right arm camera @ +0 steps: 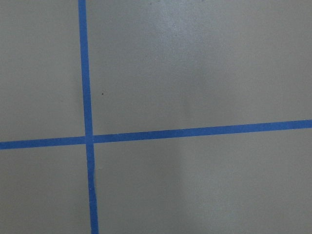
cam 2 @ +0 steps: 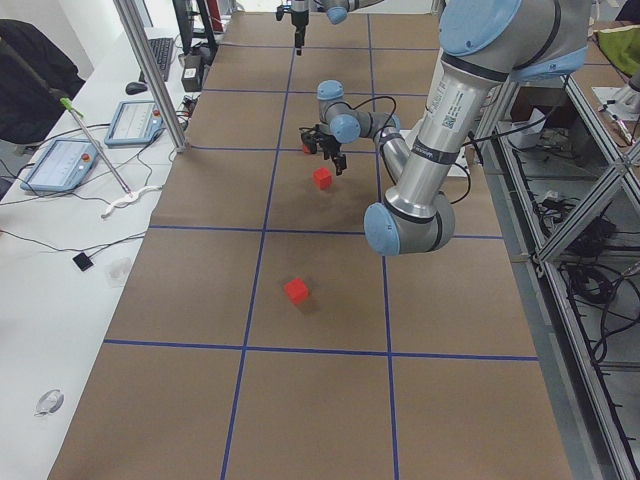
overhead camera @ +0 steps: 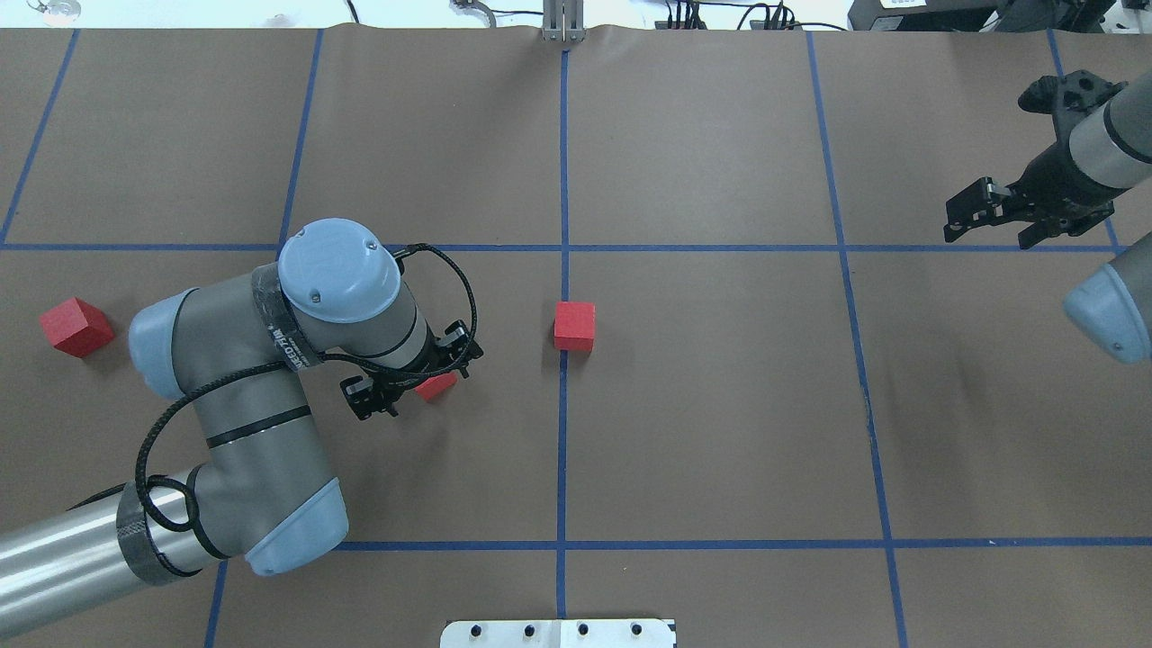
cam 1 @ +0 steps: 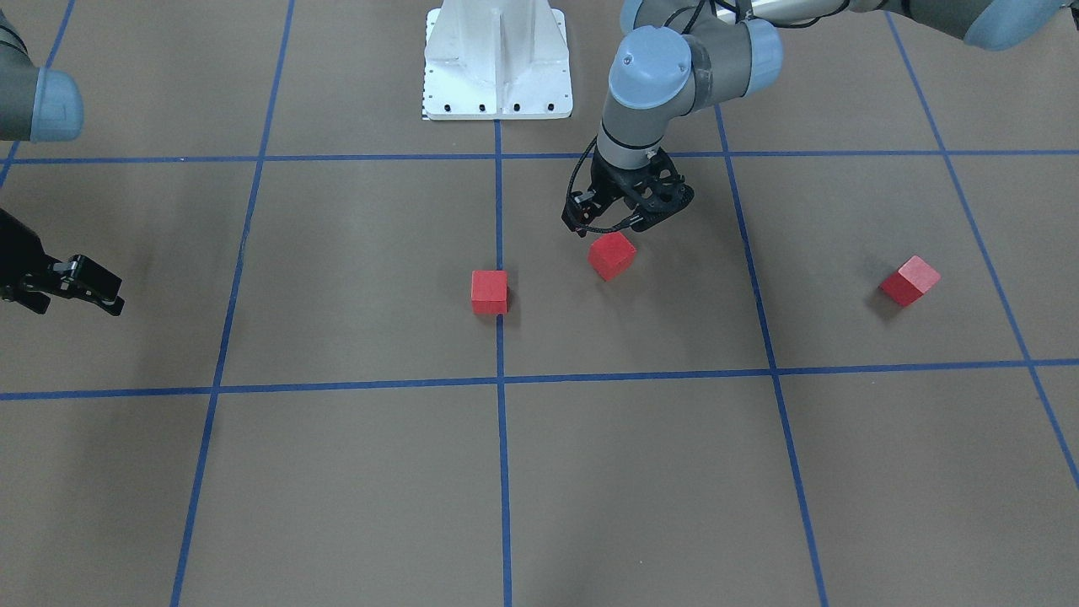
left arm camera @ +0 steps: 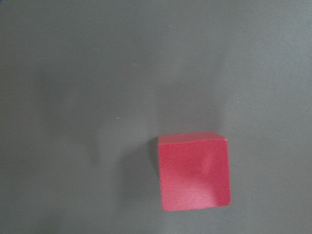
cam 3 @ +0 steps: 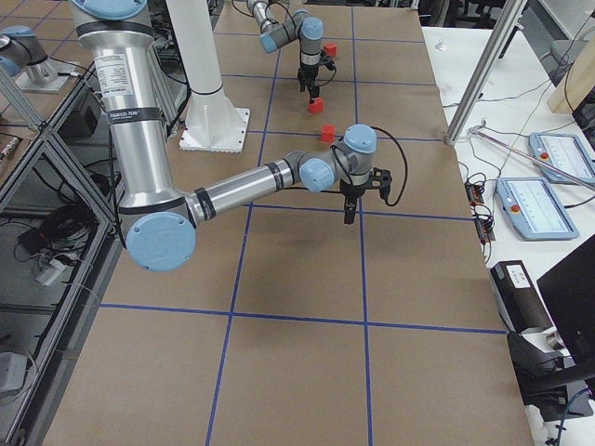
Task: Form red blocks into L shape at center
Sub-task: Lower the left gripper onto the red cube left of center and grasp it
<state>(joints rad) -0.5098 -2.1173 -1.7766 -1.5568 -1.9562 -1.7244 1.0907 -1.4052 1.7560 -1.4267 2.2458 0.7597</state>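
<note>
Only one red block [overhead camera: 574,326] sat on the centre line [overhead camera: 563,180] — no L yet. Left gripper [overhead camera: 412,378] hung wide open and empty over the second block [overhead camera: 437,387], while the third block [overhead camera: 76,327] lay well off to its side. Right gripper [overhead camera: 994,223] — spread, holding nothing — was parked far away.

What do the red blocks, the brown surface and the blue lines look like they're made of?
Red blocks: probably painted wood or plastic; matte, faintly textured faces, crisp edges. Brown surface: likely paper or thin sheet; matte, wavy at its far edge. Blue lines: seemingly tape; thin flat strips overlapping at crossings.
</note>
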